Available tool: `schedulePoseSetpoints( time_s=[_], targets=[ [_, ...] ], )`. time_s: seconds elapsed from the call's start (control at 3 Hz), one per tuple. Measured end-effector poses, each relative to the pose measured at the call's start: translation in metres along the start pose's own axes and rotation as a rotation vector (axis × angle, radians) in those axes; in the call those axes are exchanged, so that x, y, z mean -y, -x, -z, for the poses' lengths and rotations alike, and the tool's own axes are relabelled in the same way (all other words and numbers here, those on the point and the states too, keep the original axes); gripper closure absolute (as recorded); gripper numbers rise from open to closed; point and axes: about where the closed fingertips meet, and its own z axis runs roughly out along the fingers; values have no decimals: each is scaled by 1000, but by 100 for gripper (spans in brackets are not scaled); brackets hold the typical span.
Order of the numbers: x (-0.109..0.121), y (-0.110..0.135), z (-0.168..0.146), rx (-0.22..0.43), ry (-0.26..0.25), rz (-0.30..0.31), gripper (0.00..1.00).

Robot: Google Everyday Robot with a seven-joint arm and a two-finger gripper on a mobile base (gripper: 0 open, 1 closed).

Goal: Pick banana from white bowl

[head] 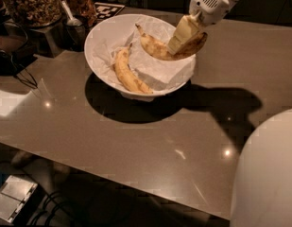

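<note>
The white bowl (94,34), lined with crumpled white paper, stands on the brown table at the upper middle of the camera view. My gripper (182,38) is over the bowl's right side, shut on the banana (155,48), which is curved, brown-speckled and raised above the paper, its stem tip pointing up left. A straighter, paler yellow banana (128,74) lies in the bowl's left front part.
Jars of dark snacks (28,4) and a metal scoop (71,19) stand at the back left, beside a black-and-white marker tag (107,9). A black cable (18,77) lies at the left. My white body (270,174) fills the lower right. The table's front edge runs across the bottom.
</note>
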Motion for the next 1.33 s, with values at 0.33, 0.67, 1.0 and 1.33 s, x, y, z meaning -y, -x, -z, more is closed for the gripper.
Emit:
schedulePoseSetpoints(
  time_s=[0.33,0.67,1.0,1.33],
  targets=[
    [-19,-11,32,92,58,77,100],
    [-38,-22,55,134,85,144,100],
    [-55,-34,69,144,96,190,100],
    [-76,-63,71,112,105,206,100]
  ],
)
